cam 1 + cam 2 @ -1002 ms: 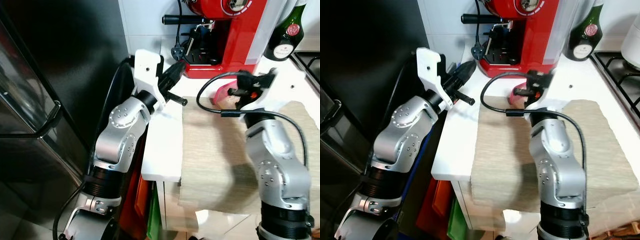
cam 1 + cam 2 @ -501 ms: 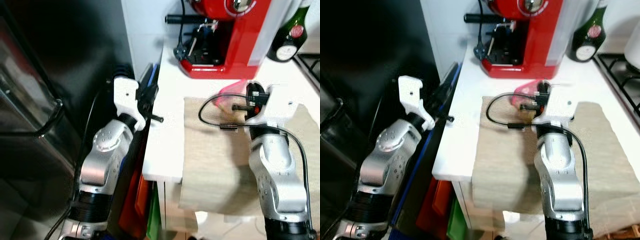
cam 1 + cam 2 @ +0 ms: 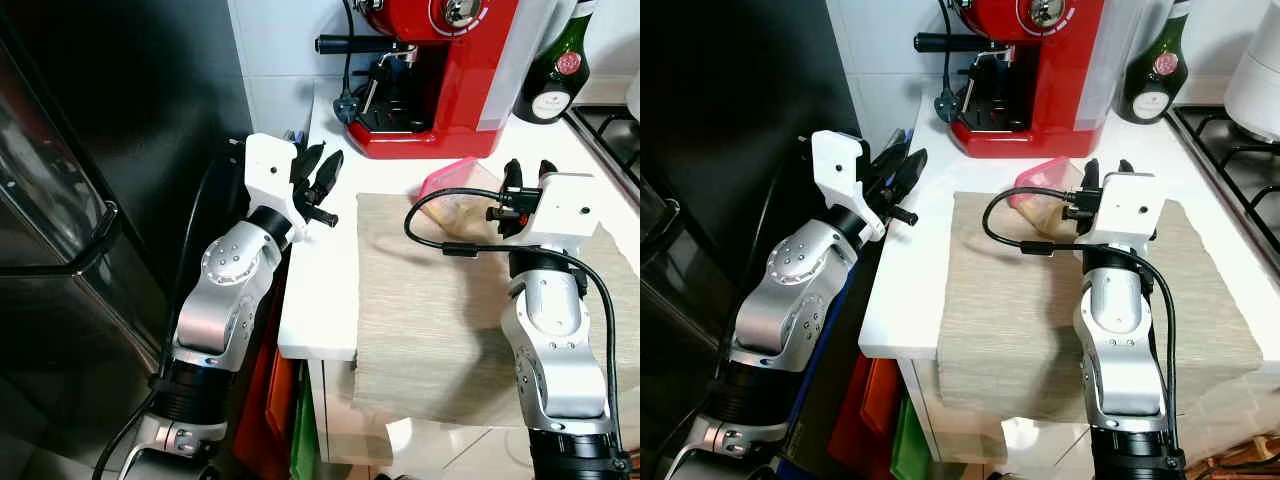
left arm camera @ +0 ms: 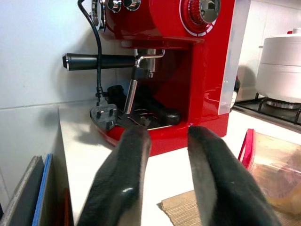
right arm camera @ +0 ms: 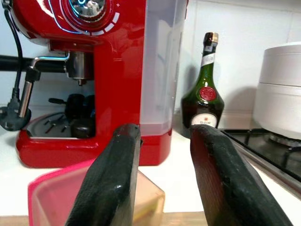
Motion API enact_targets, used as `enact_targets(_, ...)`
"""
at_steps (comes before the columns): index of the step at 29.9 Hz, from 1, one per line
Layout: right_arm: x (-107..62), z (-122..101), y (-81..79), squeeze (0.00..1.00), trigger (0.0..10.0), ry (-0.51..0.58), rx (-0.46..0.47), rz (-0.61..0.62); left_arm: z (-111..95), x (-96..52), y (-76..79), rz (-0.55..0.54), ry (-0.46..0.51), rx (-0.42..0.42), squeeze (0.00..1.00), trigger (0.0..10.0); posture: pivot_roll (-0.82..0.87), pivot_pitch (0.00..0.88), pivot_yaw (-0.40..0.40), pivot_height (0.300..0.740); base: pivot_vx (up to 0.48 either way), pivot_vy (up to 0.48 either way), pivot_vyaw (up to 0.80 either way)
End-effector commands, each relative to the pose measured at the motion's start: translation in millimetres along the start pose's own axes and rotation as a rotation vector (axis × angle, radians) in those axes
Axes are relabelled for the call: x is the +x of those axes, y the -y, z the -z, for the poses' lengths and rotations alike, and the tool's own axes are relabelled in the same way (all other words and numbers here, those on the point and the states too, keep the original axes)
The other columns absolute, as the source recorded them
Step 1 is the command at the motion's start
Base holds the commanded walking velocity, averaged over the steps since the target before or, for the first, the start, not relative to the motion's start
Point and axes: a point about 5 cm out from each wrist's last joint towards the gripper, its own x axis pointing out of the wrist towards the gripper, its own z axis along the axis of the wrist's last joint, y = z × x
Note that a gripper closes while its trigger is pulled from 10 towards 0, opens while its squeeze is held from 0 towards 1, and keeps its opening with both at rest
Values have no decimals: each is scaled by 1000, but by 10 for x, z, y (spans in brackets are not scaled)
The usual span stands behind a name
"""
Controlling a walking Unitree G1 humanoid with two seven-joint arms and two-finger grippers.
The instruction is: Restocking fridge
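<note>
Clear plastic food container with pink lid (image 3: 458,190): sits tilted on the beige woven mat (image 3: 430,300), between the red espresso machine (image 3: 440,70) and the right gripper (image 3: 527,172). Pale food inside, not identifiable.

Handling, judged: light, rigid, smooth walls, likely slippery; lid could pop if squeezed at the rim. Best taken across the short sides, low on the body, kept level.

Right gripper: fingers apart, empty, just to the right of the container. Left gripper (image 3: 322,172): fingers apart, empty, over the left edge of the white countertop (image 3: 315,290), well apart from the container.

Surroundings: dark green bottle (image 3: 555,65) and hob (image 3: 1240,150) to the right; dark fridge with handle (image 3: 70,220) to the left, door appears shut.
</note>
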Motion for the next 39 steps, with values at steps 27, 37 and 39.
enact_targets(27,269,149,-309,0,10000,-181,130,11,-25,16,-105,-23,-29,21,0,10000,-54,0,53,740,0,0,0)
enact_targets(37,-30,448,-196,0,10000,-415,150,43,-23,18,-101,-9,-36,21,0,10000,-63,0,51,740,0,0,0)
enact_targets(39,-86,517,-133,0,10000,-463,157,55,-27,33,-103,-4,-35,20,0,10000,-73,0,60,740,0,0,0)
